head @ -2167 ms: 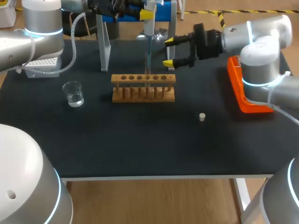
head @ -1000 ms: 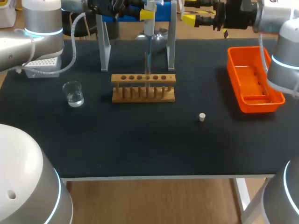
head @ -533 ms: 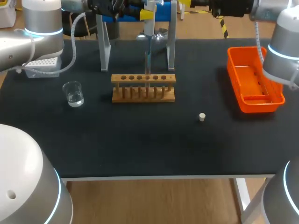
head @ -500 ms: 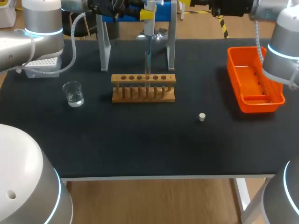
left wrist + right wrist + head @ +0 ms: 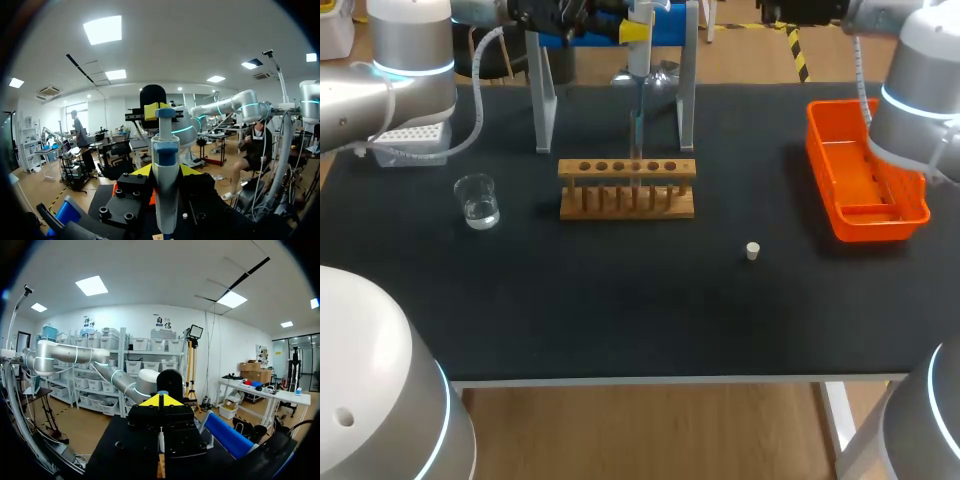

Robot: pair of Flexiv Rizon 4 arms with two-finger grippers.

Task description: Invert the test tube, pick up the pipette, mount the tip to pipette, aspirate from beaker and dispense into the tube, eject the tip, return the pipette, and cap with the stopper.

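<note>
Raising my right arm (image 5: 918,95) is the change: a moment back its gripper hung open just beside the pipette (image 5: 165,165), and now it has risen, shut, to the height of the pipette's top. Pipette, rack (image 5: 627,188) and stopper (image 5: 752,251) have not shifted. I judge that side's part at the pipette not done yet: its shut tips are at the plunger's height, to press it for dispensing while my left arm (image 5: 380,90) holds the pipette. The pipette hangs upright, tip down over the rack; how deep the tip reaches I cannot tell. My left gripper (image 5: 636,32) clamps the pipette's body from both sides, high at the table's back. My right gripper (image 5: 160,400) faces level across at the pipette, its yellow tips drawn together on nothing
</note>
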